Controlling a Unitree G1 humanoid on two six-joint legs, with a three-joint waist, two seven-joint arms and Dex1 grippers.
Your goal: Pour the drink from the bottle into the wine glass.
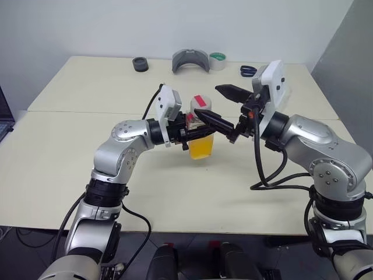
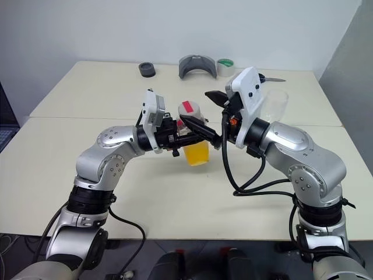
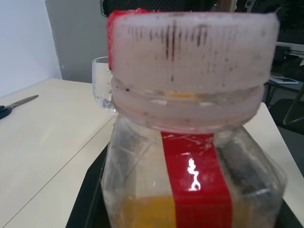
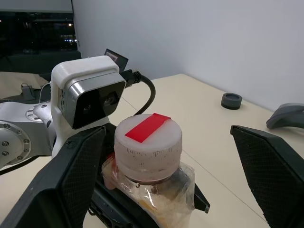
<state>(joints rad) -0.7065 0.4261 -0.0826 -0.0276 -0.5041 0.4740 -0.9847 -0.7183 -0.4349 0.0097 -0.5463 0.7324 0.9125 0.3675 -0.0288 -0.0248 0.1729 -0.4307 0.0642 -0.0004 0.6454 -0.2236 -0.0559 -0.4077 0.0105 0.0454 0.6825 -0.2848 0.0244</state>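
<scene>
My left gripper (image 1: pixel 187 126) is shut on the body of the bottle (image 1: pixel 201 131) and holds it upright above the table. The bottle is clear plastic with a white cap (image 4: pixel 148 142), a red sticker on top and a red stripe (image 3: pixel 196 183) down its side. The orange-yellow drink (image 1: pixel 201 147) fills its lower part. My right gripper (image 1: pixel 224 106) is open, with one black finger on each side of the cap, apart from it. The wine glass (image 2: pixel 275 105) stands on the table behind my right arm, its bowl partly hidden.
At the far edge of the cream table (image 1: pixel 87 146) lie a black round piece (image 1: pixel 140 64), a grey curved object (image 1: pixel 190 60), a tape roll (image 1: pixel 218 60) and scissors (image 1: pixel 248 70). A seam runs across the table between its two halves.
</scene>
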